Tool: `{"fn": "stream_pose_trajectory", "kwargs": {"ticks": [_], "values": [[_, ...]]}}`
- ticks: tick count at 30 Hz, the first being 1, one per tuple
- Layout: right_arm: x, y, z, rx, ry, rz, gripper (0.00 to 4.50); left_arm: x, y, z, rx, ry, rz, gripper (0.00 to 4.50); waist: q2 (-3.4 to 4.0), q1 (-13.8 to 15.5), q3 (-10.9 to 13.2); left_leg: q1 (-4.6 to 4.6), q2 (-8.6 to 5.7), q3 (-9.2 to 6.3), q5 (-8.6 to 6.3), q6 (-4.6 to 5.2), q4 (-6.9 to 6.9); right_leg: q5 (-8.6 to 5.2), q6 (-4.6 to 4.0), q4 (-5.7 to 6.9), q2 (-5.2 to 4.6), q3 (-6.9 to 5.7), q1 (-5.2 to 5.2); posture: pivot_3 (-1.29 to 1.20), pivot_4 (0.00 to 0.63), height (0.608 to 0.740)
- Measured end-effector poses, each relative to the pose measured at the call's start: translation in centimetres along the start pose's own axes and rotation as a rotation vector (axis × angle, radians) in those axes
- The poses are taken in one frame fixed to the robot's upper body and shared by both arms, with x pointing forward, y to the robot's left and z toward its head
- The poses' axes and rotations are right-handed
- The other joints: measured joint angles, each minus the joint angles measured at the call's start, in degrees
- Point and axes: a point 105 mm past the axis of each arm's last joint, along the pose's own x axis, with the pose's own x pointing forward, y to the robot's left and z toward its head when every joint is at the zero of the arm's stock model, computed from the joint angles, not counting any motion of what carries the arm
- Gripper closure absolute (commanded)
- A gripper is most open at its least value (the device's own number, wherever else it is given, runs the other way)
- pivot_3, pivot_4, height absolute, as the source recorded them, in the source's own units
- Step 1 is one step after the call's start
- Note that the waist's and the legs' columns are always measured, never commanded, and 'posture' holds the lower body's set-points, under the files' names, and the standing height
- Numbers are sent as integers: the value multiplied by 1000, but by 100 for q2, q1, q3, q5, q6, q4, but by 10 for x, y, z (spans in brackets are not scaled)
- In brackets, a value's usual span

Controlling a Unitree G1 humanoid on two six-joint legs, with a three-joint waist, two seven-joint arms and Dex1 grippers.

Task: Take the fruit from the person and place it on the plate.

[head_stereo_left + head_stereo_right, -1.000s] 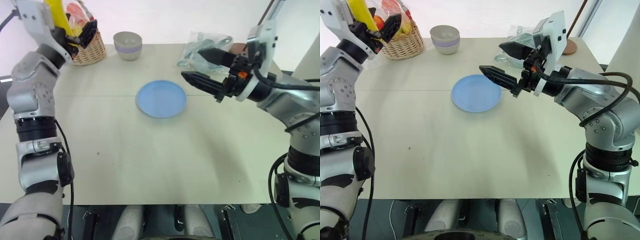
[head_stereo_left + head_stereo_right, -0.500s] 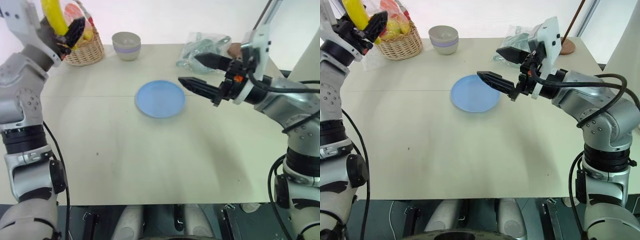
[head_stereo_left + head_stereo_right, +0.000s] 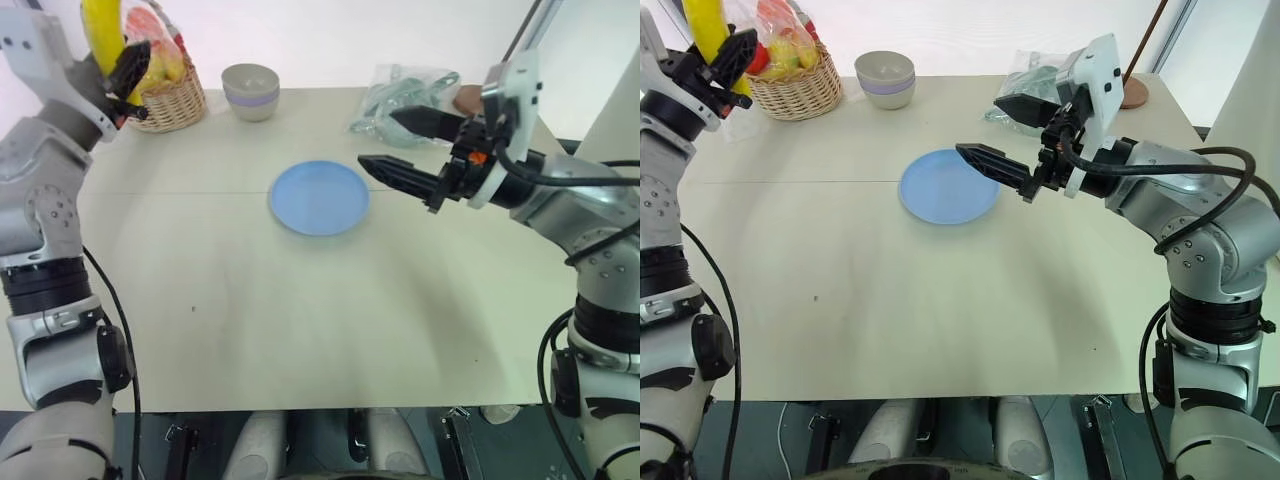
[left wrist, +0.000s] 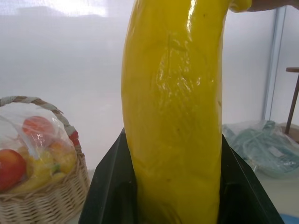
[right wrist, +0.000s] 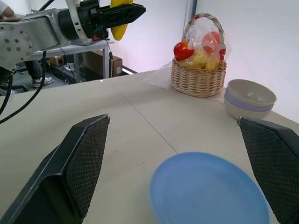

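Observation:
The fruit, a bright yellow banana (image 3: 100,30), stands upright at the far left, above the table's left edge. My left gripper (image 3: 125,70) is shut on its lower part. In the left wrist view the banana (image 4: 173,70) sits between the two black fingers (image 4: 107,186), and a bit of the person's hand (image 4: 268,3) shows at its top end. The light blue plate (image 3: 320,197) lies flat in the middle of the table with nothing on it. My right gripper (image 3: 377,138) hangs open just right of the plate, above the table.
A wicker basket (image 3: 165,95) with wrapped fruit stands at the back left, close behind the left gripper. A grey-and-lilac bowl (image 3: 252,90) sits beside it. A clear plastic bag (image 3: 400,95) lies at the back right, behind the right gripper.
The left gripper's fingers have closed onto the banana, which they stood open around a second ago. The right arm has not moved.

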Motion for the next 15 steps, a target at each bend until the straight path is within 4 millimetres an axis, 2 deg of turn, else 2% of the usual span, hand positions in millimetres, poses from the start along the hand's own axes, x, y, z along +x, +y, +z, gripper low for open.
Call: {"fn": "stream_pose_trajectory", "kwargs": {"ticks": [6, 12, 15], "values": [[-1, -1, 0, -6, 7, -3, 0, -4, -7, 1, -8, 24, -76, 3447, 0, 2, 0, 0, 0, 1, 0, 0, 0, 0, 0, -1, -1, 0, 0, 0, 150, 740], [-10, -7, -10, -12, 62, -37, 0, 14, -44, -10, 11, 122, -344, 3447, -1, 51, 0, 0, -5, 2, 0, 0, 1, 0, 1, -3, 0, -4, 5, 0, 150, 740], [-18, -9, -23, -4, 114, -59, 0, 24, -56, -26, 15, 198, -447, 3447, 0, 24, 0, 0, -5, 3, 0, 2, 0, 0, 1, -3, 1, -6, 4, 0, 150, 740]]}}
